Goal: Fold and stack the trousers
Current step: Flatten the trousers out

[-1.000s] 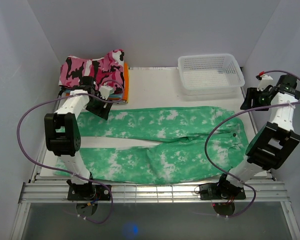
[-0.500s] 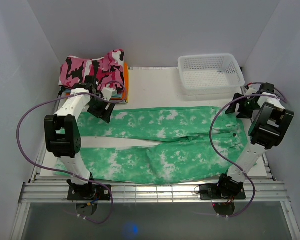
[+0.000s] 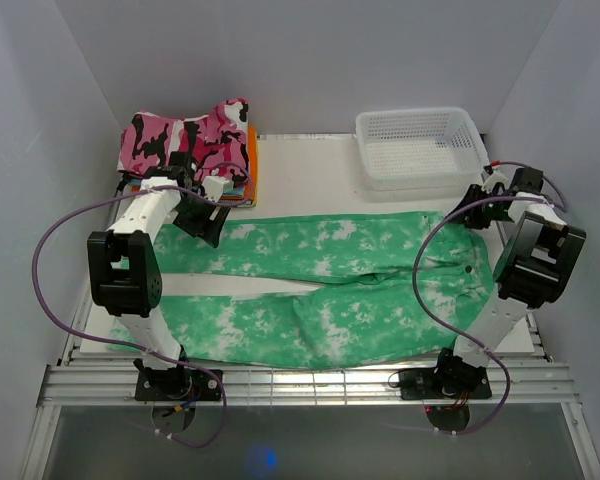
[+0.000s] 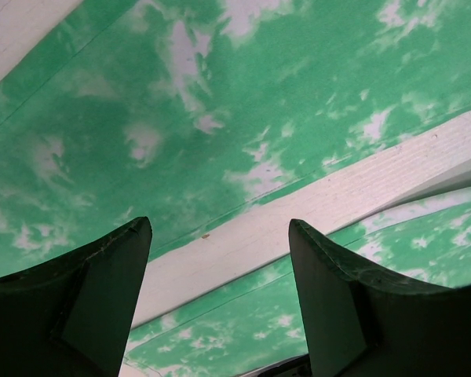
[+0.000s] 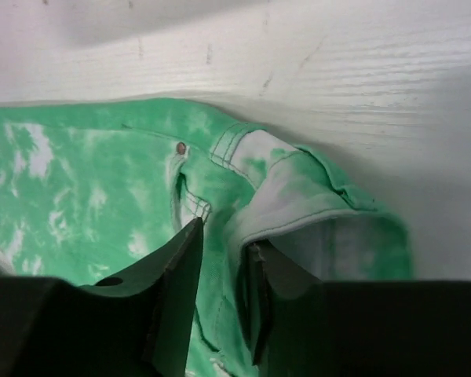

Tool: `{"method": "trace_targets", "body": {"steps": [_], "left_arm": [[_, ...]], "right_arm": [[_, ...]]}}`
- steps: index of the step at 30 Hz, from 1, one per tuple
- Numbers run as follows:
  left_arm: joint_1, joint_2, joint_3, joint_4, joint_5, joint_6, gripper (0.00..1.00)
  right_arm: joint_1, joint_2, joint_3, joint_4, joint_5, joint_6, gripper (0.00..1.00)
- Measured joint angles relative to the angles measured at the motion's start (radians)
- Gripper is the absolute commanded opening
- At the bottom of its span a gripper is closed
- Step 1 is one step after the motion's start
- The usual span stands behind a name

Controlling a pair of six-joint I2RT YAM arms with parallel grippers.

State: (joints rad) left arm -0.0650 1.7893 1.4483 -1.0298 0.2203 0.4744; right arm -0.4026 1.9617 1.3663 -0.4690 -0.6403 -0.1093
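The trousers point(image 3: 330, 290) lie flat and spread out on the table point(image 3: 310, 180). They go across the middle of the frame from left to right. The two legs point left, with a strip of bare table between them. The waist is at the right.

The left gripper point(image 3: 208, 222) hangs over the far leg, at the upper left part of the trousers. Its jaws are wide apart and hold nothing.

The right gripper point(image 5: 220, 236) is at the far corner of the waist, at the right of the frame, near the white basket point(image 3: 420, 145). Its fingers point(image 5: 177, 290) are close together. A bit of the waistband point(image 5: 298, 196) sits bunched up between them, so it looks like a pinch on the trousers.

The cloth looks soft, thin and light. It will likely flop and hang when lifted, and it may slide on the smooth table. It will not break. The waistband is thicker, with seams, so it is a good place to grab. I think the far edge needs two holds, the waist on the right and the leg end on the left. Both should lift together, or the cloth will sag and twist. A grab in the middle would only make a lump.

The pink camouflage garment point(image 3: 185, 135) lies on a folded pile in the upper left
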Motion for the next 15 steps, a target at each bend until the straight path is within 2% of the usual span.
{"method": "trace_targets", "body": {"steps": [1, 3, 6, 8, 9, 10, 12, 13, 15], "left_arm": [[0.000, 0.000, 0.000, -0.002, -0.001, 0.000, 0.82], [0.000, 0.000, 0.000, -0.007, -0.003, 0.000, 0.82], [0.000, 0.000, 0.001, -0.014, -0.004, 0.000, 0.82], [0.000, 0.000, 0.005, -0.018, -0.005, 0.000, 0.82], [-0.001, 0.000, 0.008, -0.018, -0.005, 0.000, 0.82], [-0.001, 0.000, 0.010, -0.018, -0.006, -0.001, 0.82], [-0.003, 0.000, 0.014, -0.018, -0.008, -0.001, 0.82], [-0.003, 0.000, 0.015, -0.018, -0.009, -0.001, 0.82], [-0.004, 0.000, 0.019, -0.018, -0.011, -0.004, 0.83]], "right_arm": [[0.002, -0.040, -0.033, 0.018, -0.011, -0.002, 0.19], [0.011, -0.122, -0.092, 0.066, -0.016, -0.008, 0.10], [0.049, -0.273, -0.176, 0.131, -0.014, -0.043, 0.08], [0.090, -0.378, -0.244, 0.194, -0.002, -0.087, 0.11], [0.105, -0.417, -0.273, 0.219, 0.010, -0.106, 0.17], [0.127, -0.463, -0.314, 0.261, 0.032, -0.127, 0.30], [0.159, -0.512, -0.364, 0.304, 0.077, -0.164, 0.45], [0.171, -0.518, -0.375, 0.316, 0.108, -0.182, 0.65], [0.177, -0.499, -0.375, 0.327, 0.171, -0.205, 0.73]]}}
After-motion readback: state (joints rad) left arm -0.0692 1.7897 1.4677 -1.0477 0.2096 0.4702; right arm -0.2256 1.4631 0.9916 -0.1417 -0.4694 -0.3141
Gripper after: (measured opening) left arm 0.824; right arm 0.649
